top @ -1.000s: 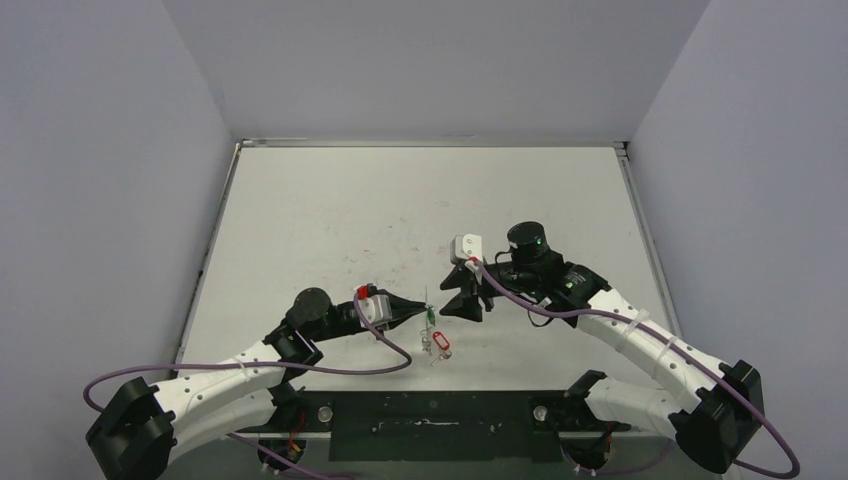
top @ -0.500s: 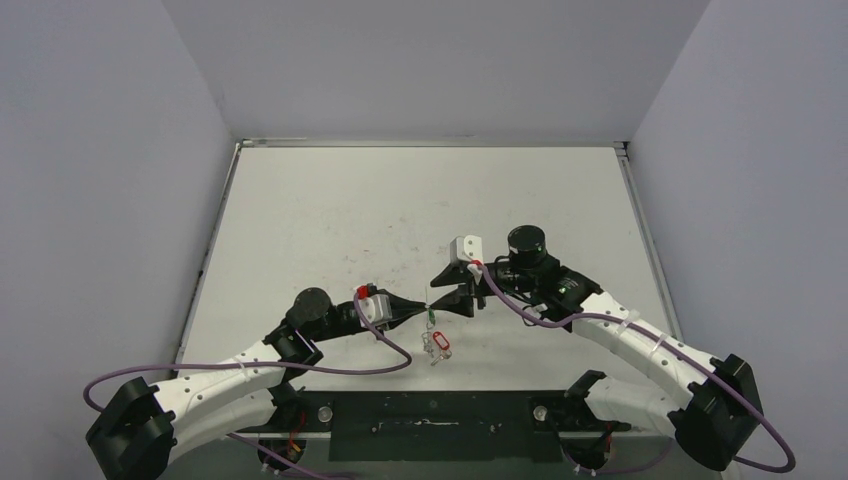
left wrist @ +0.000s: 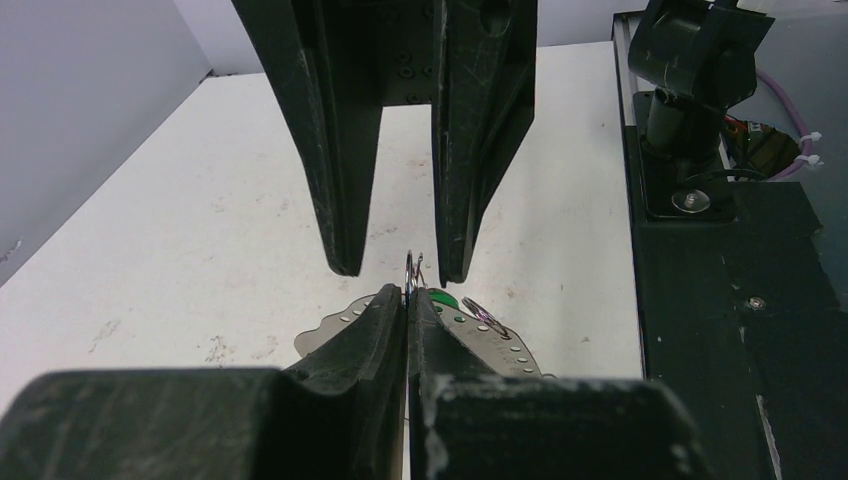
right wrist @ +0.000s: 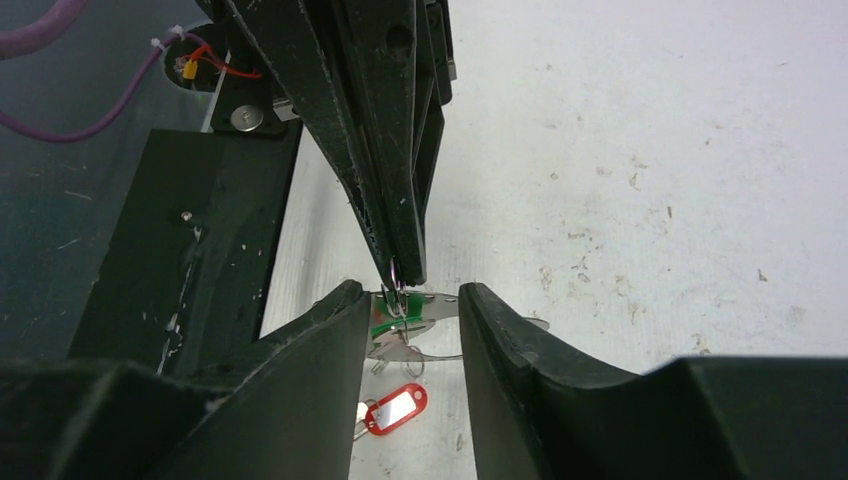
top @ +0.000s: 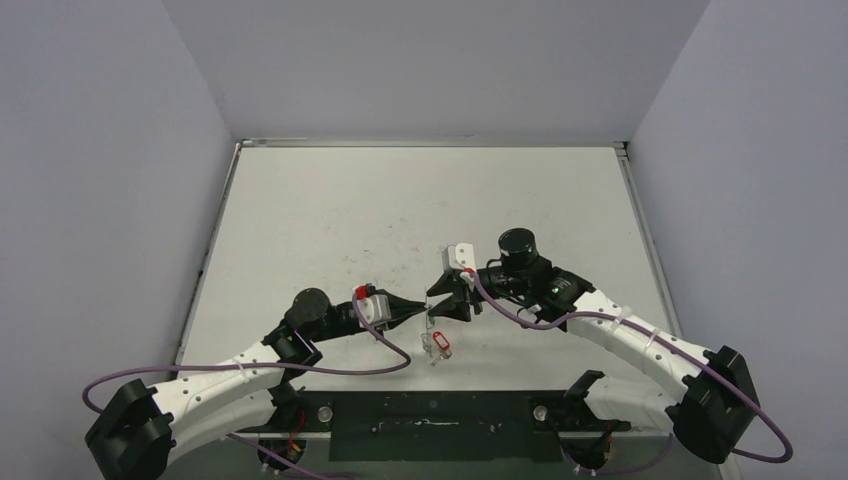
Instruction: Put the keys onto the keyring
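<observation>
My left gripper [top: 424, 309] is shut on the keyring [left wrist: 413, 268], a thin wire loop seen edge-on and sticking out of its fingertips; the ring also shows in the right wrist view [right wrist: 397, 282]. My right gripper [top: 441, 300] is open, and its two fingers [left wrist: 340, 170] straddle the left gripper's tip and the ring. The key with the green tag [right wrist: 384, 326] hangs just under the ring; I cannot tell whether it is threaded on. The key with the red tag [top: 440, 346] hangs below both grippers and shows in the right wrist view [right wrist: 398, 408].
A flat silver piece with small holes [left wrist: 505, 352] and a small ring [left wrist: 483, 315] hang by the green tag. The black base plate [top: 430, 415] with the arm mounts runs along the near table edge. The white table [top: 420, 200] is walled on three sides.
My right gripper has moved left and slightly down towards the left gripper's tip and now straddles it. The left gripper has stayed still, shut on the ring. The red-tag key has not moved.
</observation>
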